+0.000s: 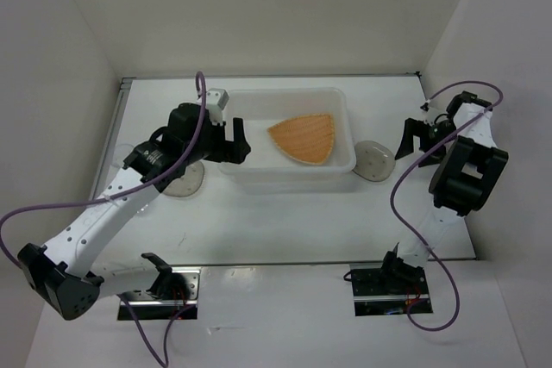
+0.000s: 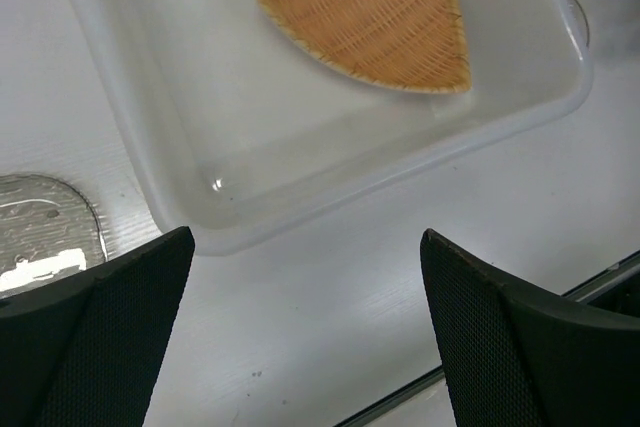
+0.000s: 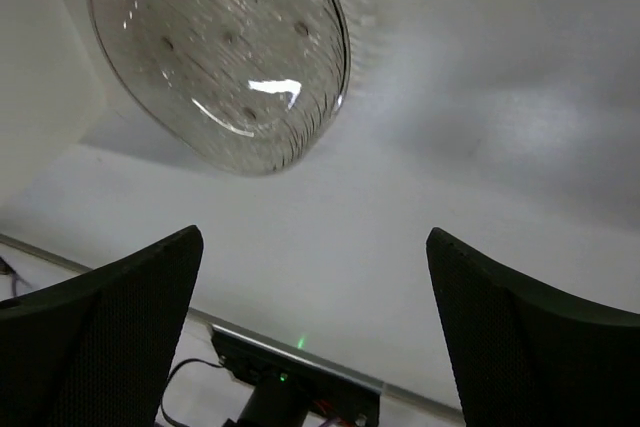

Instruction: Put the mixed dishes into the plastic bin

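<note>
The tan-orange woven plate (image 1: 304, 138) lies inside the plastic bin (image 1: 285, 177), towards its right end; it also shows in the left wrist view (image 2: 375, 12), inside the bin (image 2: 150, 117). One speckled plate (image 1: 374, 159) lies on the table just right of the bin and shows at the upper left of the right wrist view (image 3: 225, 57). The other speckled plate (image 1: 184, 182) lies left of the bin, partly under my left arm (image 2: 40, 222). My left gripper (image 1: 241, 142) is open and empty over the bin's left end (image 2: 305, 237). My right gripper (image 1: 415, 146) is open and empty, right of the plate (image 3: 312, 232). I cannot make out the glass.
White walls enclose the table on the left, back and right. Two black mounts with wiring (image 1: 386, 283) sit at the near edge, and one shows in the right wrist view (image 3: 290, 382). Purple cables loop from both arms.
</note>
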You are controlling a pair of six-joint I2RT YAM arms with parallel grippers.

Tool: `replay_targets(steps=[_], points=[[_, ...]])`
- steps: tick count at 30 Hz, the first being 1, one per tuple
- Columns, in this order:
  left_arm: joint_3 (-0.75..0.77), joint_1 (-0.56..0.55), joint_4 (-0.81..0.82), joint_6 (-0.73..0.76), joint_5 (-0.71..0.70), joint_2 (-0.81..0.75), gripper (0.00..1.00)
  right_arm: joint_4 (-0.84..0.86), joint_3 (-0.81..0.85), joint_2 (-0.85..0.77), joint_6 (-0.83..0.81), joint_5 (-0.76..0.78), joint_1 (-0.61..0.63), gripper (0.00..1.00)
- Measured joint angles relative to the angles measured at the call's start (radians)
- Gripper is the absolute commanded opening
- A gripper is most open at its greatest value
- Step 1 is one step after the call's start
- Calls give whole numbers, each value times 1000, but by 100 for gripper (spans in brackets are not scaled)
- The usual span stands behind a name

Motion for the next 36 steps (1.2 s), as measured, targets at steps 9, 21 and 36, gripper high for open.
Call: replay_targets(steps=[9,21,36], points=[[25,134,-20,-40,47,46,100,142,11,191,80,-107,61,96],[14,269,-28,-140,77,52,100,200,48,285,135,-188,113,51],[11,298,-48,-179,84,77,100,253,-10,269,187,-178,49,0]])
